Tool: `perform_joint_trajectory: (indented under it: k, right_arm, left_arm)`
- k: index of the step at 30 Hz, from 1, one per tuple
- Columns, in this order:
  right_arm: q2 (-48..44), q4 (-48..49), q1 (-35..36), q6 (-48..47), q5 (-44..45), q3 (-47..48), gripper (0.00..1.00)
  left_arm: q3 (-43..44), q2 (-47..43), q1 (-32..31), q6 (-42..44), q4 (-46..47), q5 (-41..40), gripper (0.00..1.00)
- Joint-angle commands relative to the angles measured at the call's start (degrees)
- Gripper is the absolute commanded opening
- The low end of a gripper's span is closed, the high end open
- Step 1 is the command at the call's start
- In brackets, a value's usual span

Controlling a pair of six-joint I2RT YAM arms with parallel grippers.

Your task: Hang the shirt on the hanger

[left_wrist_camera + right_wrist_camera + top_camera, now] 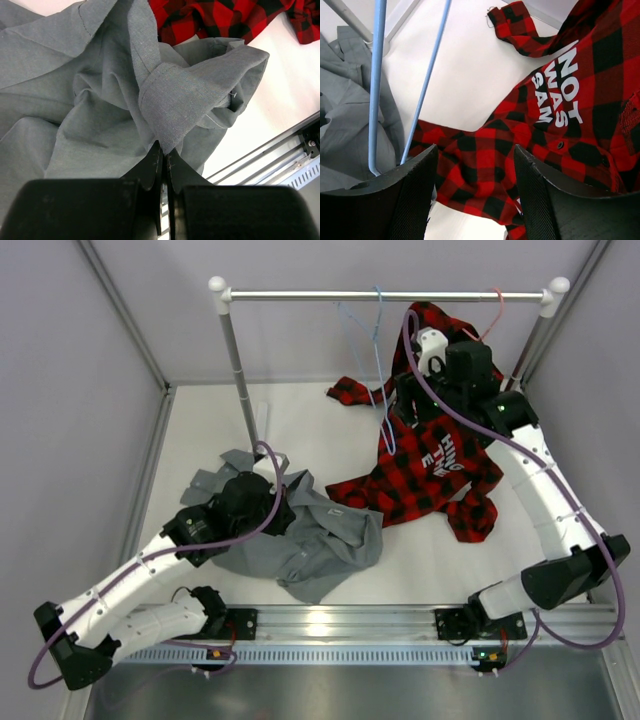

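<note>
The grey shirt [320, 545] lies crumpled on the white table at front left. My left gripper [272, 508] holds up its upper edge. In the left wrist view the left gripper [164, 151] is shut on a folded hem of the grey shirt [175, 95]. The light-blue hanger [380, 370] hangs by its hook from the rail. My right gripper [408, 400] is just right of it, open and empty. In the right wrist view the hanger [375, 75] runs past the left finger of the right gripper [475, 165], outside the jaws.
The red-and-black plaid shirt [430, 465] with white lettering hangs and spreads under the right arm; it also shows in the right wrist view [560, 140]. A pink hanger hook [497, 302] sits on the rail [300, 296]. The rack post [240, 370] stands behind the grey shirt.
</note>
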Motion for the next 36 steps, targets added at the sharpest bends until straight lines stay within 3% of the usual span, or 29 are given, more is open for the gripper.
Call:
perform_joint_trajectory:
  k: [1,9,15,24,36]
  right_arm:
    - [-1.6,2.0,-0.4,0.4,-0.2,2.6,0.60]
    - [-8.0,6.5,0.6,6.7,6.3,0.4,0.60]
    - [-10.3,6.3,2.8,9.4,2.9,1.3,0.70]
    - [-3.4,6.6,13.8,16.4,11.5,7.3,0.97]
    - [8.6,13.4,18.5,23.5,24.0,15.1,0.99]
  left_arm:
    - [-0.4,-0.5,0.5,-0.4,0.2,-1.3,0.00]
    - [-1.2,-0.1,0.8,-0.3,0.1,-1.9,0.00]
    - [-1.7,-0.2,0.8,-0.5,0.2,-1.6,0.00]
    - [-2.8,0.9,0.9,-0.3,0.2,-1.2,0.00]
    - [-5.1,0.9,1.4,0.0,0.6,-1.2,0.00]
